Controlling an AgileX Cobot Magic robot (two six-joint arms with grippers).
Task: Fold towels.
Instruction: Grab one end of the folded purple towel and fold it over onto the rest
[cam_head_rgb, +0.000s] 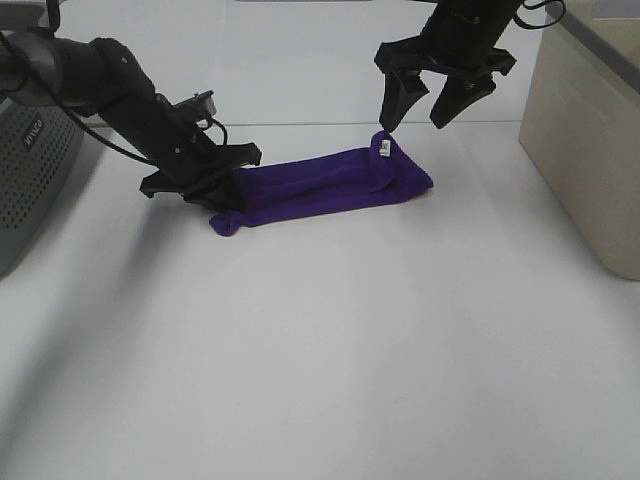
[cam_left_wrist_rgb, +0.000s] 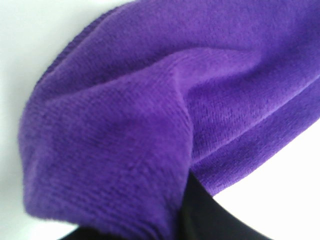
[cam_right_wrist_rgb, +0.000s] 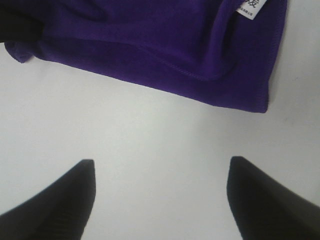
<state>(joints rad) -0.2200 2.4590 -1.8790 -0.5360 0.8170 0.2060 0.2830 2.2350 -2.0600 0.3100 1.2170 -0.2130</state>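
My left gripper (cam_head_rgb: 230, 180) pinches the bunched end of the purple towel (cam_head_rgb: 320, 185); my right gripper (cam_head_rgb: 418, 108) hangs spread wide, white tag (cam_head_rgb: 384, 147) just under one fingertip.

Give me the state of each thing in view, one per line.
Purple towel: folded into a long strip on the table, left end bunched.
White tag: exposed at the right end.
Left gripper: shut on the towel's left end.
Right gripper: open, empty, above the tag end.
Beige bin: upright, contents hidden.
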